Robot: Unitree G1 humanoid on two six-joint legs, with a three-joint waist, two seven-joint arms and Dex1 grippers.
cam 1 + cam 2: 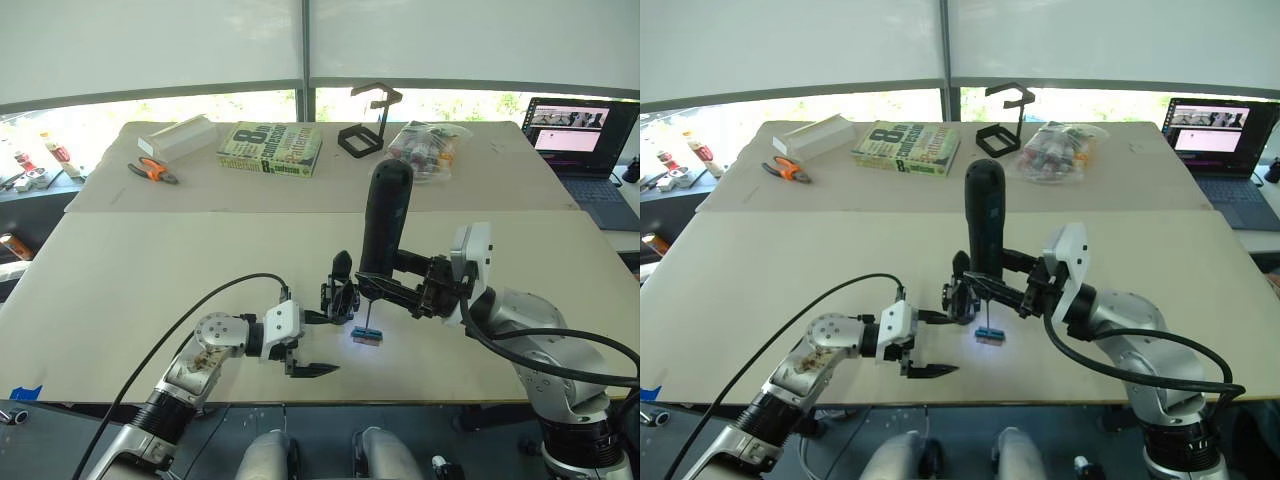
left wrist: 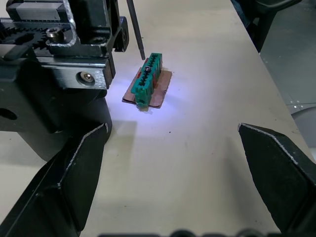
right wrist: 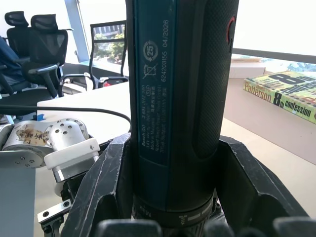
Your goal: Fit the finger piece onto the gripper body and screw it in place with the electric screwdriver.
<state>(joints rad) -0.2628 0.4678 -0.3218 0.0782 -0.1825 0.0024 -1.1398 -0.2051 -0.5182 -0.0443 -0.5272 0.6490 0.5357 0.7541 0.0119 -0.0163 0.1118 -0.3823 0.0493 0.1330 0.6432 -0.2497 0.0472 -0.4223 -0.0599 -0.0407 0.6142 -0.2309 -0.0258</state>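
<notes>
2 robot arms meet over beige table (image 1: 150, 270). Right gripper (image 3: 170, 197) clamps thick black pen-shaped electric screwdriver (image 1: 385, 215) upright, thin silver bit pointing down at small green-and-brown block (image 1: 366, 337), lit bluish. Left gripper (image 2: 173, 163) spread wide, 1 finger (image 2: 74, 173) beside small black gripper body with silvery metal bits (image 1: 338, 295), standing on table just left of bit; contact with finger unclear. Finger piece not made out. Book (image 1: 270, 148), orange pliers (image 1: 152, 170), black wire-frame stand (image 1: 367, 125) lie well beyond.
</notes>
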